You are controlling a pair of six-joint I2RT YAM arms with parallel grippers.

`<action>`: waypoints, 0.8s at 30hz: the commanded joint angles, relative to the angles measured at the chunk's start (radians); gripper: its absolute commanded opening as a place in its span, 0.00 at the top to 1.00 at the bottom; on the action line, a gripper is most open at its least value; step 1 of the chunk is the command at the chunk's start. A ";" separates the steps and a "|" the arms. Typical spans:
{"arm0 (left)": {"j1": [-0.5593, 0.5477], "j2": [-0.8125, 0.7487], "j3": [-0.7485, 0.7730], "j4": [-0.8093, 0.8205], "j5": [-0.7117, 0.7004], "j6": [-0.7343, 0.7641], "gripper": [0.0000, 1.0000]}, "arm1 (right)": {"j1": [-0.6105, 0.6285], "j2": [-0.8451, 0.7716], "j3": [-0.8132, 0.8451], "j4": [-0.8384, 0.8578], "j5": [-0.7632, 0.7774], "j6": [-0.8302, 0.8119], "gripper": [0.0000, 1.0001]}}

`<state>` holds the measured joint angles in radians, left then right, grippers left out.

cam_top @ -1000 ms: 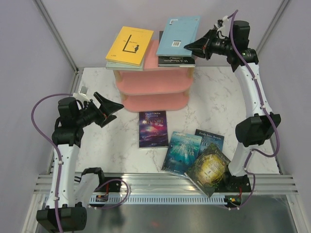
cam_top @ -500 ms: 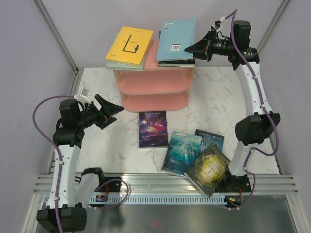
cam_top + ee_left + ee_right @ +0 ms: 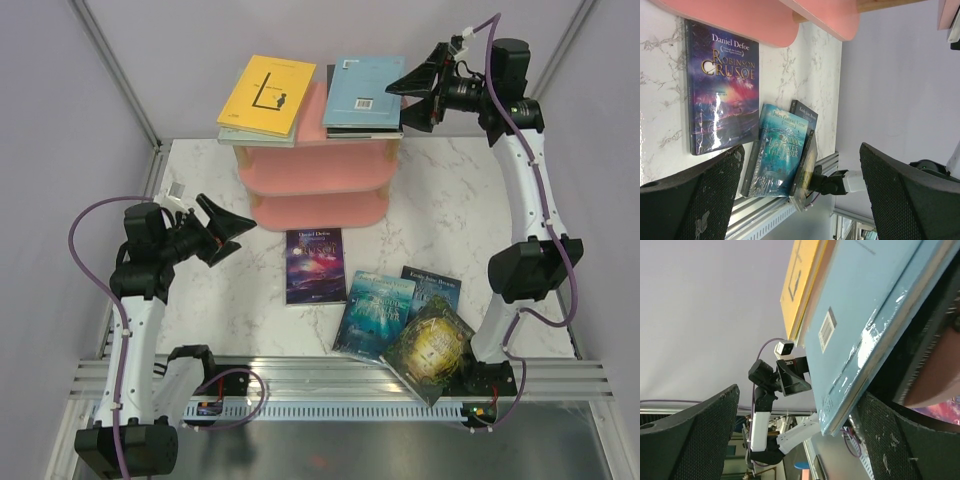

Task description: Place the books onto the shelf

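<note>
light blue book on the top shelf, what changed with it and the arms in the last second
The right hand opened and let go of the light blue book, which settled from tilted to nearly flat on the black book atop the shelf. Unchanged: the left hand, open beside the shelf, the yellow book, and the four books on the table.

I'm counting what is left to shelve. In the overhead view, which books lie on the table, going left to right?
purple Robinson Crusoe book → teal book → green-gold book. The dark blue book is left out: it is tucked under the last two.
</note>
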<state>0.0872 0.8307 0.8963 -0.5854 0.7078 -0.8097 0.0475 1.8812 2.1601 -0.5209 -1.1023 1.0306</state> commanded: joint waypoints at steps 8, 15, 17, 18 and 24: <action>-0.004 0.010 0.027 0.002 -0.005 0.041 0.03 | -0.109 0.007 -0.016 -0.240 0.081 -0.231 0.02; -0.009 0.021 0.023 -0.002 -0.011 0.055 0.03 | -0.141 0.000 0.020 -0.510 0.231 -0.466 0.02; -0.012 0.019 0.009 -0.007 -0.021 0.060 0.03 | -0.147 -0.025 0.024 -0.531 0.258 -0.483 0.02; -0.015 0.019 -0.009 -0.005 -0.024 0.063 0.03 | -0.150 -0.037 0.027 -0.530 0.268 -0.491 0.02; -0.038 0.041 -0.111 -0.008 -0.044 0.078 0.03 | -0.156 -0.213 -0.070 -0.563 0.387 -0.547 0.02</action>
<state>0.0639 0.8562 0.8352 -0.5926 0.6853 -0.7822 -0.1032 1.8164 2.1273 -1.0359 -0.7963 0.5606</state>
